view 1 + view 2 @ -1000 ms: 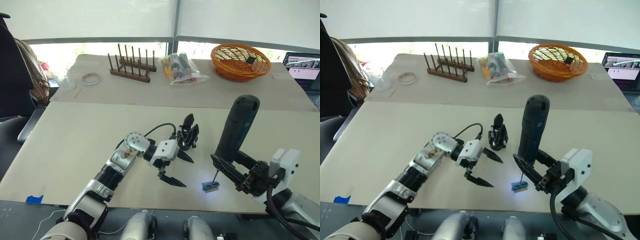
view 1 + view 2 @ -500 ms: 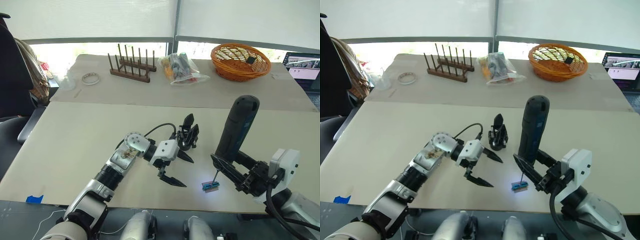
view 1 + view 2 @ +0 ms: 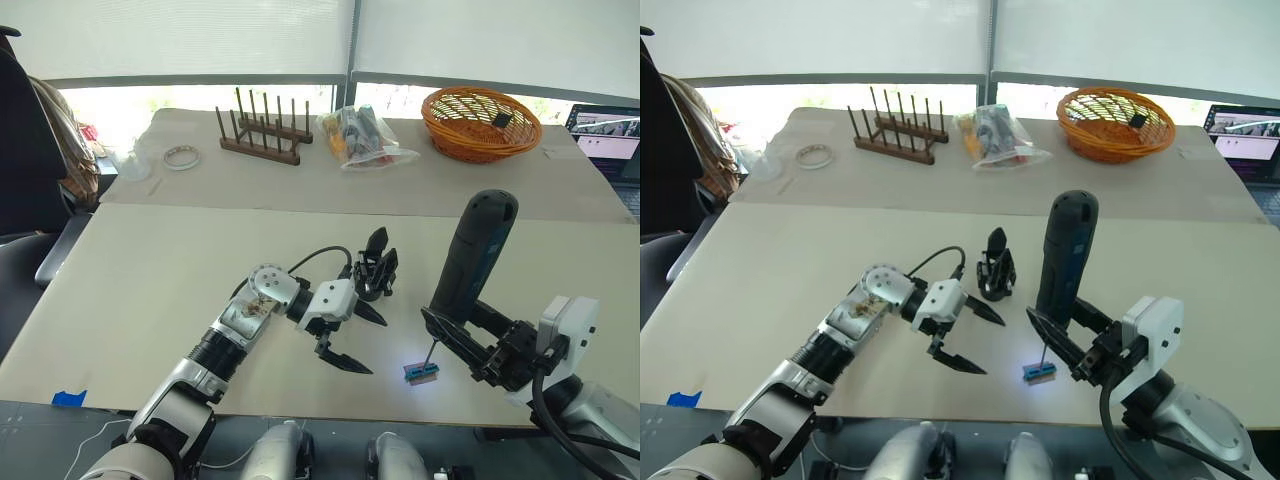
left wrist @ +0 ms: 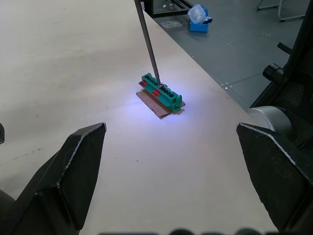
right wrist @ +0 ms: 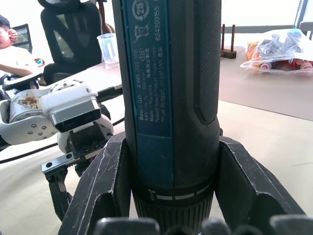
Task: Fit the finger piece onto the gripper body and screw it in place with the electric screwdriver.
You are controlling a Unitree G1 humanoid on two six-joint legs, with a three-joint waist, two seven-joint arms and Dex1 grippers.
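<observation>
The wide beige tabletop (image 3: 150, 270) carries everything, with a woven orange basket (image 3: 481, 122), a clear plastic bag of small parts (image 3: 362, 138) and a dark wooden peg rack (image 3: 261, 132) along its far side.

The thick black cylindrical electric screwdriver (image 3: 472, 258) stands nearly upright at the table's near right, its long axis running from the rounded top, tilted slightly away and to the right, down to the thin metal bit (image 4: 147, 43). The bit points down at the small green rectangular block with red inserts (image 4: 161, 94), and its tip touches the block's top; a bluish-white light pools on the table around the block. The right gripper (image 5: 168, 188) is clamped around the lower part of the handle, one black finger on each side.

The left gripper (image 3: 352, 336) lies low over the table's middle with its two black fingers (image 4: 66, 176) spread wide and nothing between them, aimed toward the green block.

The small black gripper body with a round dark base (image 3: 375, 270) stands upright on the table just beyond the left gripper, its pointed black finger aimed upward.
</observation>
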